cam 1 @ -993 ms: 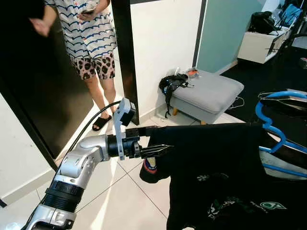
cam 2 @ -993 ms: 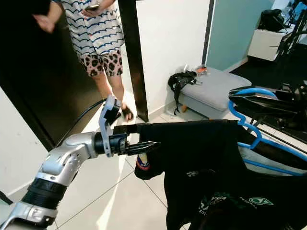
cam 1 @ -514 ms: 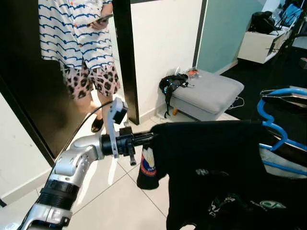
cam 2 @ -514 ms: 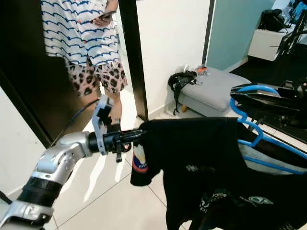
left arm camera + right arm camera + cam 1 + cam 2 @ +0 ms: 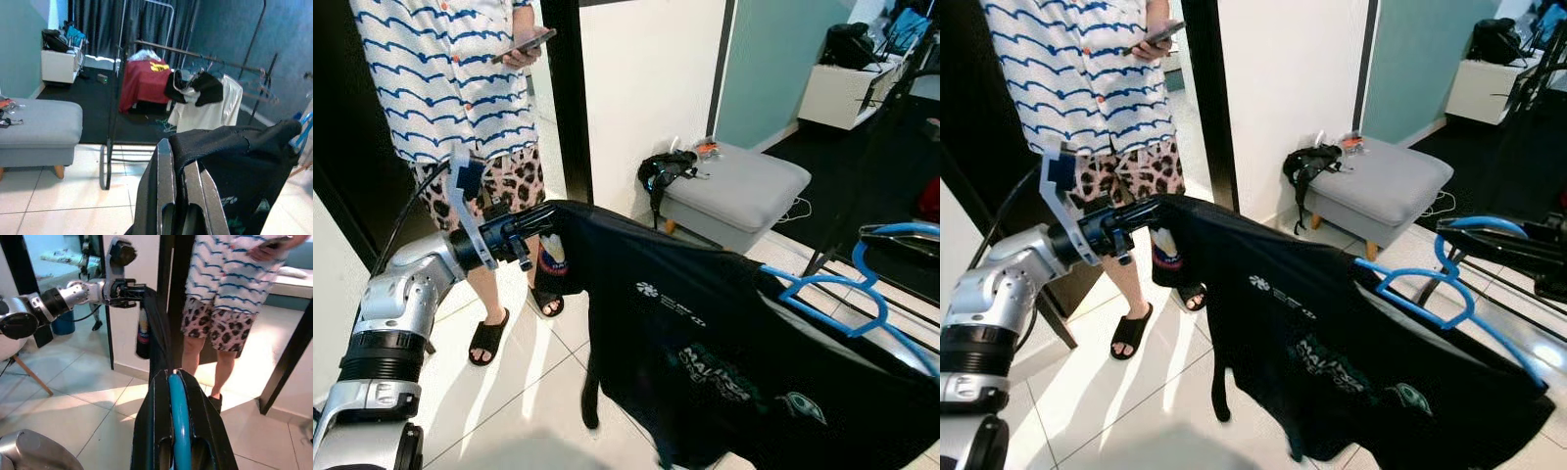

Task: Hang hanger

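**Two pincers, one shirt stretched between them**

Two supports carry the black printed T-shirt [image 5: 705, 343]: its sleeve end is clamped between the narrow fingers of the left pincer [image 5: 530, 232], and the blue plastic hanger [image 5: 1430, 294] inside its collar is gripped by the closed right pincer [image 5: 178, 431], whose fingers enclose the blue bar in the right wrist view. The shirt and hanger are held in the air above the white tiled floor [image 5: 509, 392], just beside a person in a striped shirt and leopard-print shorts [image 5: 460, 88]. A black clothes rail [image 5: 195, 56] with other garments is seen in the left wrist view, well apart.

For the hanging to go well, the hook should be kept upright and lifted above the rail before being lowered onto it. The sleeve is probably best released only once the hook is seated, so that the hanger is not pulled askew.

Compared with a second ago, the left pincer has been swung outward and upward toward the person, the shirt has been drawn out into a long slanting sheet, and the hanger sits lower and more exposed.
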`<state>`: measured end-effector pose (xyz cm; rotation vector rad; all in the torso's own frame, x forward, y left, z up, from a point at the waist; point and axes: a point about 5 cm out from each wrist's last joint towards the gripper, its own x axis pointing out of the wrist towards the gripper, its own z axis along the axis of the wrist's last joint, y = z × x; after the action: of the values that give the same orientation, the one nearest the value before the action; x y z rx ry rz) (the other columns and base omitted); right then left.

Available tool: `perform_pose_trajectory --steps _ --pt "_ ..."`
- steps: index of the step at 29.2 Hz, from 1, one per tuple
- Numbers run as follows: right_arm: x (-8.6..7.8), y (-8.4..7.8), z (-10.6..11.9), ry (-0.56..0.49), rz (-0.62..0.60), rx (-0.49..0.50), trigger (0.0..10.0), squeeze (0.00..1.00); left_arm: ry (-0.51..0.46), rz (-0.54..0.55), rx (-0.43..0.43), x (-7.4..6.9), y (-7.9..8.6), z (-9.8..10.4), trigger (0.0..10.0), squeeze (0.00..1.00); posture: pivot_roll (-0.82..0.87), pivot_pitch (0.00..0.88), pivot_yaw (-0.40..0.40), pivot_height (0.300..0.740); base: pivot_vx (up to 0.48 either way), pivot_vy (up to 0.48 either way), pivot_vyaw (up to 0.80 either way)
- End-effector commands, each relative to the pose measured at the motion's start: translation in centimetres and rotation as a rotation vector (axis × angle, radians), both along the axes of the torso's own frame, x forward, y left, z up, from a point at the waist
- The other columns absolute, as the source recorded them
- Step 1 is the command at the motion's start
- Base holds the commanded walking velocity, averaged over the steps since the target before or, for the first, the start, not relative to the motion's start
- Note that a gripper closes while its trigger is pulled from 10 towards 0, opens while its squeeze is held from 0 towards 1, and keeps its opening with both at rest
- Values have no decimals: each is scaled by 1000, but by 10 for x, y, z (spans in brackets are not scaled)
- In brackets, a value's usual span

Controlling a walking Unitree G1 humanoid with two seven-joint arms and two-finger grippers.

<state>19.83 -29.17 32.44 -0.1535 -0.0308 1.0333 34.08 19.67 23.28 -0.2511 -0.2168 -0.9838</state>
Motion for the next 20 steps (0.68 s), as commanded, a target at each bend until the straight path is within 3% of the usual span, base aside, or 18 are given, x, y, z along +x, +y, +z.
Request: perform_pose_trajectory --steps 1,2,3,5,6,9,10,11,12,15,16,17,18,19,20 --pt "-2 -3 2 -13 -32 -16 0 0 29 27 -20 -4 14 -5 0 0 80 0 32 740 0 0 0" --pt "-2 -3 2 -13 -32 -16 0 0 29 27 -20 -4 14 -5 0 0 80 0 32 740 0 0 0" --pt "-2 -3 3 -18 -30 -17 0 0 50 0 -13 -6 8 -12 980 0 80 0 32 740 0 0 0" --pt "-2 -3 3 -18 -30 -17 0 0 50 0 -13 -6 8 -12 980 0 80 0 32 740 0 0 0" --pt "0 2 8 -34 0 -33 0 0 113 -171 88 -18 -26 -39 10000 0 76 0 30 740 0 0 0" --pt "1 4 9 -39 12 -39 0 0 139 -237 115 -24 -38 -48 10000 0 76 0 30 740 0 0 0" --pt "2 6 10 -45 26 -43 0 0 158 -321 169 -32 -51 -58 10000 1000 74 0 30 740 0 0 0" --pt "2 6 10 -45 26 -43 0 0 158 -321 169 -32 -51 -58 10000 1000 74 0 30 740 0 0 0" --pt "3 9 11 -49 39 -47 0 0 149 -343 237 -36 -60 -66 10000 1000 72 0 31 740 0 0 0" --pt "3 9 11 -49 39 -47 0 0 149 -343 237 -36 -60 -66 10000 1000 72 0 31 740 0 0 0" --pt "4 11 12 -50 54 -51 0 0 130 -334 327 -35 -62 -72 10000 1000 68 0 32 740 0 0 0" --pt "4 11 12 -50 54 -51 0 0 130 -334 327 -35 -62 -72 10000 1000 68 0 32 740 0 0 0" --pt "5 14 12 -47 71 -59 0 0 104 -311 420 -32 -60 -74 10000 1000 67 0 33 740 0 0 0" --pt "5 14 12 -47 71 -59 0 0 104 -311 420 -32 -60 -74 10000 1000 67 0 33 740 0 0 0" --pt "5 19 9 -33 98 -69 0 0 39 -242 452 -22 -47 -55 10000 1000 70 0 33 740 0 0 0"
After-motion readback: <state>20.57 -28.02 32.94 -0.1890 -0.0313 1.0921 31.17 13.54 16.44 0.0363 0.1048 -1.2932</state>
